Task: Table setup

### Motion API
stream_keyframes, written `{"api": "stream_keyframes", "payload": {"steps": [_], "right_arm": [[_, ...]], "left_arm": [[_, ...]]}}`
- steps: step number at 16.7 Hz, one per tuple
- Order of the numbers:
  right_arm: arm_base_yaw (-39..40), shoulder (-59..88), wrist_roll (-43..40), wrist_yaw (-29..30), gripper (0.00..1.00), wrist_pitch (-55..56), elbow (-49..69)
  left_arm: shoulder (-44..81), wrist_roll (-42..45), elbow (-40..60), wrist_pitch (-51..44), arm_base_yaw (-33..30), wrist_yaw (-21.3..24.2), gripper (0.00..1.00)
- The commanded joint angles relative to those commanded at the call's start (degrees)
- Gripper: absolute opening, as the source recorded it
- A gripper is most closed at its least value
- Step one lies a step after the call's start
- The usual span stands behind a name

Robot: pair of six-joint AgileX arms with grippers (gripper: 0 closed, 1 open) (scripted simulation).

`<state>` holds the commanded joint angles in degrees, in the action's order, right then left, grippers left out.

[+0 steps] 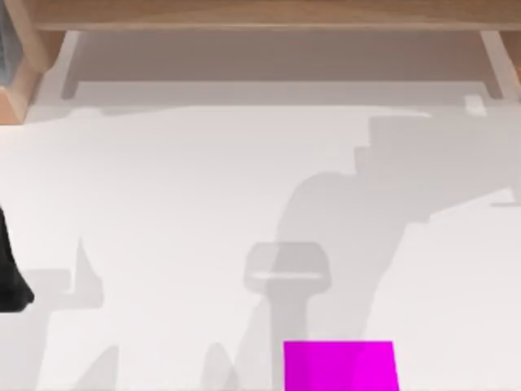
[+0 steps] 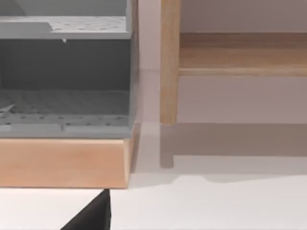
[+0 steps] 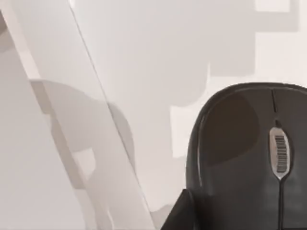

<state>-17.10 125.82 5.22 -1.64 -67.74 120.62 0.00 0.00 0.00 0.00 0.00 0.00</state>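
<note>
White tabletop [image 1: 187, 187] carries a magenta pad [image 1: 339, 365] in the top view; the right wrist view shows a black mouse [image 3: 249, 158]. Finger state: cannot tell.

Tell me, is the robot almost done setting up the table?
Not yet. Done: nothing that I can see; the magenta pad at the near edge of the table has nothing on it. In hand: the right wrist view sits close to a black mouse, but I cannot tell if it is gripped. The left arm waits at the table's left edge. Left: probably getting the mouse onto the pad.
</note>
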Motion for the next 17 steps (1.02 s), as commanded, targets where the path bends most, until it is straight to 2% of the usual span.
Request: {"api": "stream_keyframes", "payload": {"steps": [10,17], "right_arm": [[23.8,-18.7,32.6,0.0,0.00,11.3,-26.8],[44.7,-24.2,47.3,2.5,0.00,17.6,-43.2]], "left_arm": [[0.0,0.0,0.0,0.0,0.0,0.0,1.00],[0.0,0.0,0.0,0.0,0.0,0.0,1.00]]}}
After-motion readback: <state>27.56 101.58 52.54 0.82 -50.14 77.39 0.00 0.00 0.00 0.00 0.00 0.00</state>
